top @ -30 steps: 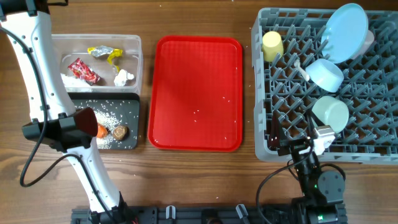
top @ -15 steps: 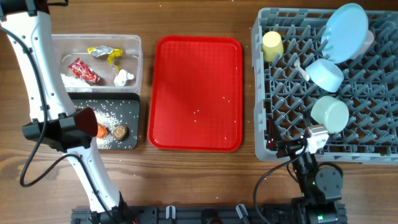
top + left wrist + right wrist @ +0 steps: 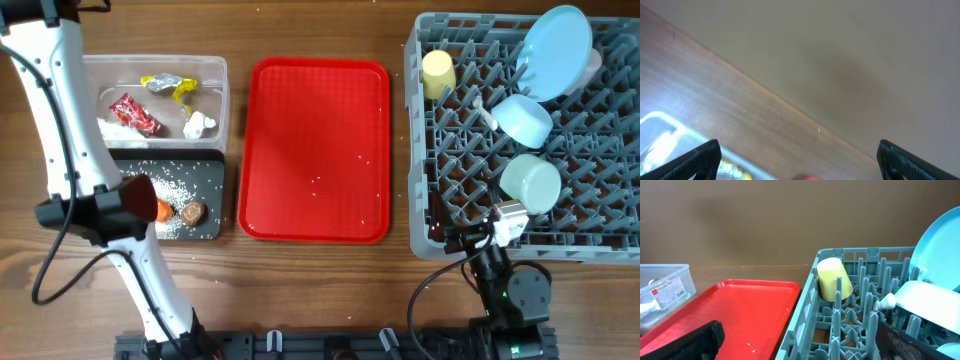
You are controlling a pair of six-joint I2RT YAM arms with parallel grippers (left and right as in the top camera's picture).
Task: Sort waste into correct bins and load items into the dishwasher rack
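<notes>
Waste lies split between two bins at the left of the table (image 3: 320,285). We see the clear tub (image 3: 222,90) holding the red wrapper (image 3: 133,114), the silver-yellow wrapper (image 3: 168,86) and the crumpled white tissue (image 3: 199,125). Right against its near wall, the black tray (image 3: 208,228) carries loose rice (image 3: 172,185), the brown lump (image 3: 193,211) and the carrot (image 3: 163,211), which the left arm (image 3: 70,140) partly covers.

The red tray (image 3: 315,100) lies between the bins and the dishwasher rack (image 3: 415,150), with only a few stray grains (image 3: 315,182) on it. In the rack we find the yellow cup (image 3: 438,72) near the far left corner and the light blue plate (image 3: 555,45) leaning at the far side. The light blue bowl (image 3: 525,120) sits below it, the mint bowl (image 3: 532,183) is nearer the robot, and the white spoon (image 3: 485,112) lies between cup and blue bowl.

The left pincer (image 3: 797,155) shows only its two dark tips in its wrist view, spread wide with nothing between them, above the far edge of the table. The right pincer (image 3: 800,340) hangs at the rack's near edge, jaws fully apart, gripping nothing.
</notes>
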